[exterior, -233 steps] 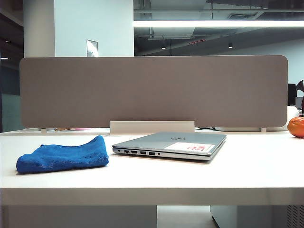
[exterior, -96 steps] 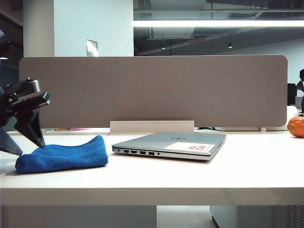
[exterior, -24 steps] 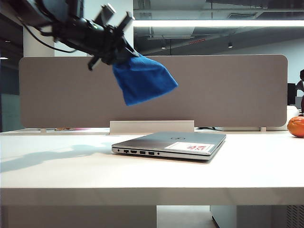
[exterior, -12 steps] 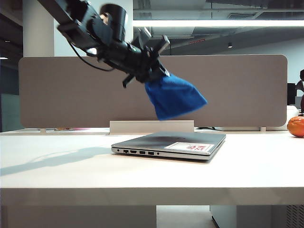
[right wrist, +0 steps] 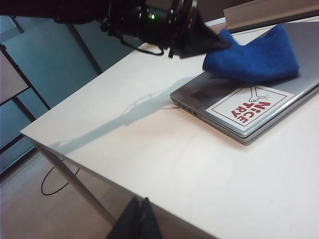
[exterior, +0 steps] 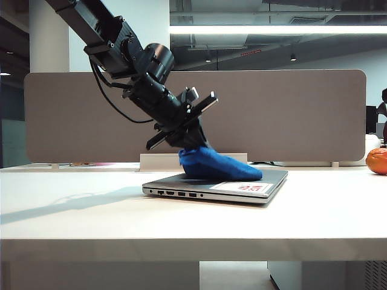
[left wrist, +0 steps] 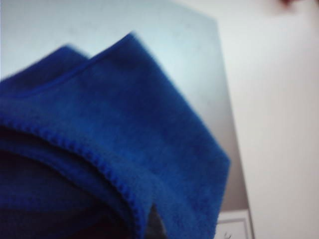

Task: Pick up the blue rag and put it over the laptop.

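Note:
The blue rag (exterior: pixel 221 166) lies bunched on the lid of the closed silver-grey laptop (exterior: pixel 273 179), still pinched at its left end by my left gripper (exterior: pixel 192 145), which slants down onto it and is shut on the cloth. The left wrist view is filled by the rag (left wrist: pixel 124 139), with the laptop lid (left wrist: pixel 164 40) beyond it; the fingers are buried in the cloth. From the right wrist view I see the rag (right wrist: pixel 254 57) on the laptop (right wrist: pixel 204 94) beside its white sticker (right wrist: pixel 248 107). My right gripper (right wrist: pixel 139 219) is shut and holds nothing, off the table's near edge.
A grey partition panel (exterior: pixel 193 115) runs along the back of the white table (exterior: pixel 181 223). An orange round thing (exterior: pixel 378 161) sits at the far right. In the right wrist view the table's corner (right wrist: pixel 30 134) drops to the floor.
My left arm has come down and to the right with the rag, from high in front of the partition to the laptop lid, where the rag now rests. The right arm has moved level and turned.

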`<state>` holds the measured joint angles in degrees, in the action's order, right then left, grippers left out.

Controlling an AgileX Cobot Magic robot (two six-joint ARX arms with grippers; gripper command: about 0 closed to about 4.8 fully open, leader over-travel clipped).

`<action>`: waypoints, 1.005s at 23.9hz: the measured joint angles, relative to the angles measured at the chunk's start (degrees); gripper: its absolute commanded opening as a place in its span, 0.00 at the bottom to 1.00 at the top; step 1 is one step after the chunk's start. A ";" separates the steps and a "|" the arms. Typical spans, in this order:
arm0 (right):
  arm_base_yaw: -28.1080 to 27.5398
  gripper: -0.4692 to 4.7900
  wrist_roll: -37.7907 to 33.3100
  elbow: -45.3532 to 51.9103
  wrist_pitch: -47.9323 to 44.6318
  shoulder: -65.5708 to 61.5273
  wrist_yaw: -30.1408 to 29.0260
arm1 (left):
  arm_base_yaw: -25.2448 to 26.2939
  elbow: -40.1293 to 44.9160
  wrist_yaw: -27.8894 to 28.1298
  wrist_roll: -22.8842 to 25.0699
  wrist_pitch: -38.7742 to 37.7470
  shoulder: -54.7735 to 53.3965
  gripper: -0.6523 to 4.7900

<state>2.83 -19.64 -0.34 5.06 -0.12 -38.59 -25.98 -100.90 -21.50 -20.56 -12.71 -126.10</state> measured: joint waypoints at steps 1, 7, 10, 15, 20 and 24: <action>0.00 0.09 0.00 0.00 0.00 0.00 0.00 | 0.00 0.00 0.02 0.22 -1.25 0.02 0.11; 0.00 0.09 0.00 0.00 0.00 0.00 0.00 | 0.00 0.00 0.07 0.59 -5.81 0.02 0.47; 0.00 0.09 0.00 0.00 0.00 0.00 0.00 | 0.02 0.00 0.04 2.08 -7.98 0.15 0.48; 0.00 0.09 0.00 0.00 0.02 0.00 0.02 | 0.66 -0.52 0.20 9.25 -15.85 1.77 0.75; 0.00 0.09 0.04 0.00 0.00 0.00 1.09 | 2.47 -0.68 2.34 12.20 -19.91 5.81 0.75; 0.00 0.09 0.46 0.00 0.00 0.00 1.46 | 4.44 -0.70 3.32 13.05 -24.72 10.34 0.55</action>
<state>2.83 -19.18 -0.34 5.06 -0.12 -37.12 -21.54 -101.60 -18.17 -7.51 -37.43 -115.77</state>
